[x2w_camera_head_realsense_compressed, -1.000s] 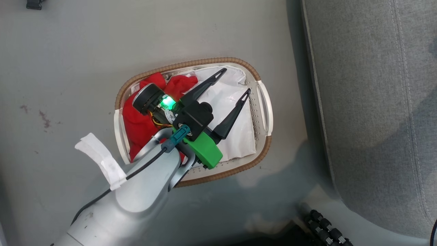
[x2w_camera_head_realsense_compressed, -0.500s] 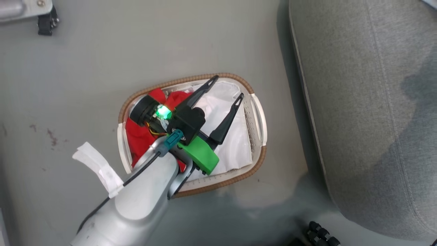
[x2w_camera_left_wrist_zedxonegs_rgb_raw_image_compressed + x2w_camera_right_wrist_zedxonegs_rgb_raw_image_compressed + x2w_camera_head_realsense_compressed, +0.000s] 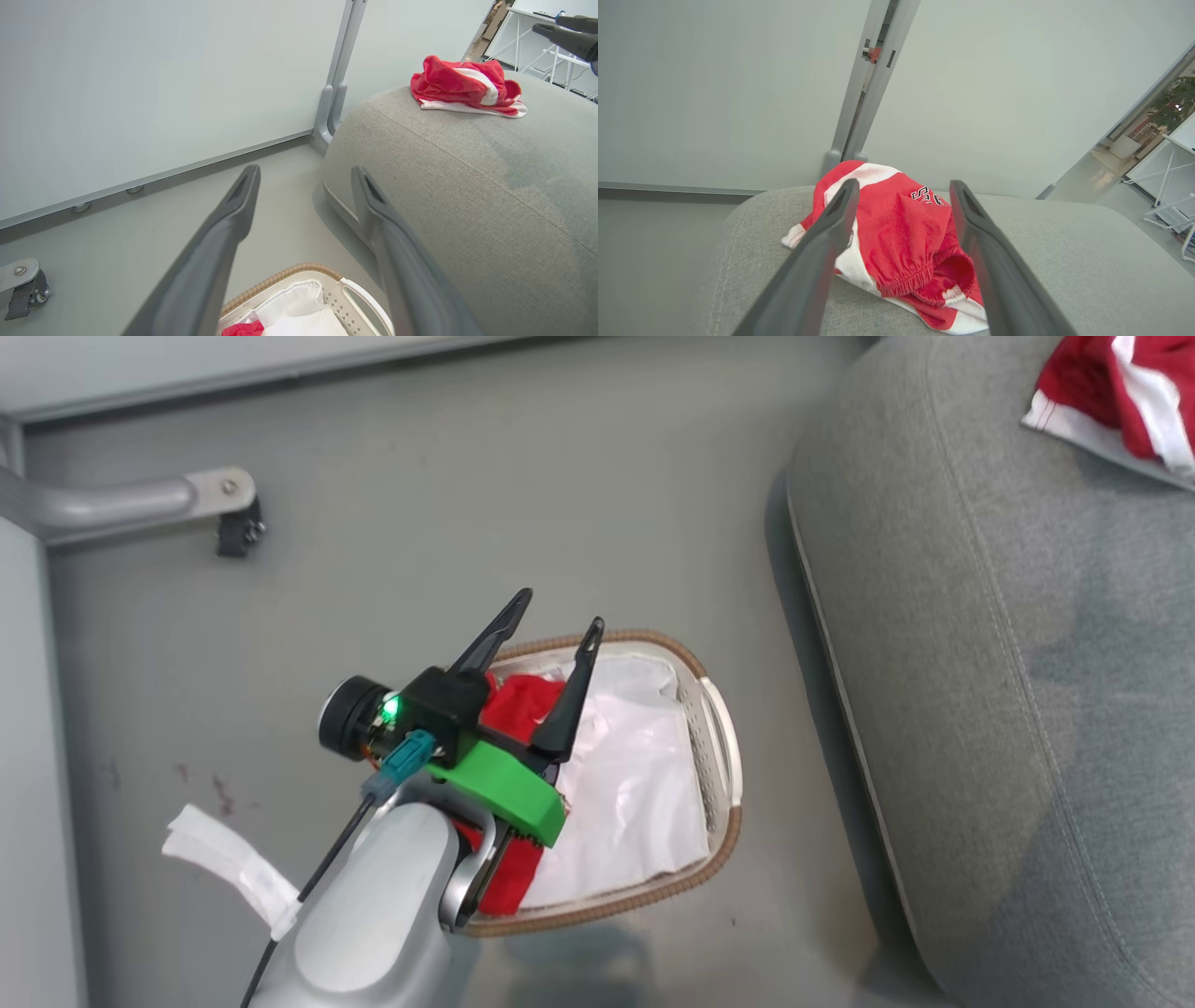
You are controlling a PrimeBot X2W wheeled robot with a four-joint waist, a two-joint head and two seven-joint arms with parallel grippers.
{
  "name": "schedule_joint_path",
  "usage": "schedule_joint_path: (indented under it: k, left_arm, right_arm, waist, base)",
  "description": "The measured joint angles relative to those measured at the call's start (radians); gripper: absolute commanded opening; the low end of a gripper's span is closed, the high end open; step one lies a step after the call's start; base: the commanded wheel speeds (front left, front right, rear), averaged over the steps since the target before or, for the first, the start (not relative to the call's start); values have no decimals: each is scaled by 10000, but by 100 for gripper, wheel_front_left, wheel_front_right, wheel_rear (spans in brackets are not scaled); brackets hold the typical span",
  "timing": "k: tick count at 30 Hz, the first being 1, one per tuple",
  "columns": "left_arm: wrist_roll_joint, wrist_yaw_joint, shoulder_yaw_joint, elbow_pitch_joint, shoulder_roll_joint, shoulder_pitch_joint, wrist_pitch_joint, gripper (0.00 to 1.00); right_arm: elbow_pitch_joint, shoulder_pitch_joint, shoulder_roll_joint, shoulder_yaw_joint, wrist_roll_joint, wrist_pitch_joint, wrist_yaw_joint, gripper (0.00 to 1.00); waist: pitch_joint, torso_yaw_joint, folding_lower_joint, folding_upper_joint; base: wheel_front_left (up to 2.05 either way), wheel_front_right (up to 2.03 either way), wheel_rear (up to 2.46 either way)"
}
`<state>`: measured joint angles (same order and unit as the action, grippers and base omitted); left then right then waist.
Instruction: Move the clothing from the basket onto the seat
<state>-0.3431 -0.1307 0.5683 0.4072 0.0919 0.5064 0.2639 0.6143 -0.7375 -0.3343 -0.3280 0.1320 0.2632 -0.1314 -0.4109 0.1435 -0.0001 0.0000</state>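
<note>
The cream basket (image 3: 721, 775) sits on the floor left of the grey seat (image 3: 980, 663). Red clothing (image 3: 525, 702) lies at its left side beside a white liner sheet (image 3: 635, 793). My left gripper (image 3: 558, 609) hangs open and empty above the basket's far left rim. In the left wrist view the left gripper (image 3: 304, 172) points past the basket (image 3: 359, 298) toward the wall. A red garment with white stripes (image 3: 906, 233) rests on the seat (image 3: 1064, 261); my right gripper (image 3: 903, 186) is open just before it, holding nothing. The same garment (image 3: 467, 86) appears with my right gripper (image 3: 567, 30) near it.
A metal leg with a caster (image 3: 224, 518) stands on the grey floor at the far left, against a pale wall panel. A grey partition post (image 3: 334, 93) rises behind the seat's corner. White tables (image 3: 1171, 172) stand in the room beyond.
The head camera has tilted, sliding the basket lower in the picture and bringing in the seat's garment. My left gripper has risen from over the liner, still open and empty.
</note>
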Motion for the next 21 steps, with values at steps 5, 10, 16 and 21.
schedule_joint_path:
  k: [5,10,16,21]
  left_arm:
    - [-2,0,-844,-119,-173,-673,0,100]
    - [63,10,-1952,-167,-261,-1413,2,100]
    - [282,88,-3229,-299,-360,-2349,0,100]
    - [391,86,-3871,-395,-391,-3094,0,100]
  right_arm:
    - [-178,164,128,556,-178,0,0,100]
    - [-669,746,802,729,-437,0,0,100]
    - [-1488,2173,1799,763,-717,0,0,100]
    - [-1971,3352,2395,1175,-911,0,0,100]
  waist:
    - [813,-241,0,0]
    - [1568,-559,0,0]
    - [2279,-1016,-1,0]
    - [2752,-1357,-1,0]
  base:
    - [0,0,0]
    - [0,0,0]
    - [0,0,0]
    - [0,0,0]
